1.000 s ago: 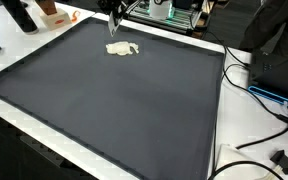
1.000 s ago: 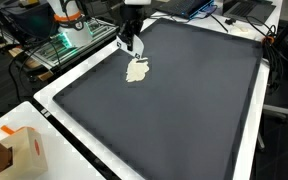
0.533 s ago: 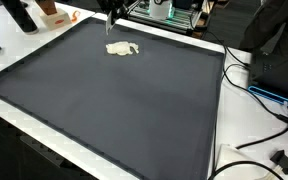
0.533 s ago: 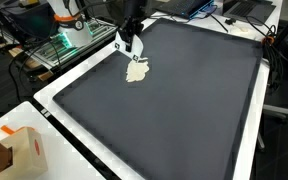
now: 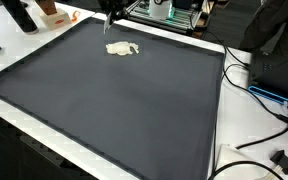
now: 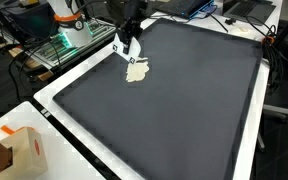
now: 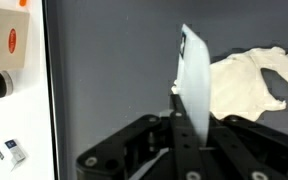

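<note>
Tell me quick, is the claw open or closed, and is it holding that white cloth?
Claw: closed, holding something thin and white; the white cloth lies on the dark mat beside it.

The gripper (image 6: 130, 47) hangs over the mat (image 6: 184, 110), close to one of its corners, and the mat covers most of the desk (image 6: 52, 108). The crumpled cloth (image 6: 137, 71) lies on the mat just beside the gripper and below it. In the wrist view the cloth (image 7: 249, 82) lies to the right of the gripper (image 7: 191, 75). The mat's edge runs well to the gripper's left there. Beyond that edge, on the bare desk (image 7: 19, 115), a box (image 7: 9, 40) stands at the far left. In an exterior view, cables (image 5: 252, 88) lie on the desk strip past the mat's opposite side, well apart from the gripper (image 5: 112, 12).
</note>
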Action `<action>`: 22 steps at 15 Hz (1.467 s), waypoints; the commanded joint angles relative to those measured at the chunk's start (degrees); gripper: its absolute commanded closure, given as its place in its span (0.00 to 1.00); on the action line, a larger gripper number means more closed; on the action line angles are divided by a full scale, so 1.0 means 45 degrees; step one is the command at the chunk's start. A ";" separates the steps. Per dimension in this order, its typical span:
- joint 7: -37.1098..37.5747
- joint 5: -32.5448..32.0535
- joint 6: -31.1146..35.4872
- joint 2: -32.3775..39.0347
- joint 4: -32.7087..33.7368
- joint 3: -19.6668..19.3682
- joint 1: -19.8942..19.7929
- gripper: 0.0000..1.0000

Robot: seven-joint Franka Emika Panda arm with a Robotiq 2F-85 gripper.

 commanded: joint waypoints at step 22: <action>-0.2313 0.0061 0.3323 -0.0394 -0.1059 -0.0772 -0.0376 0.99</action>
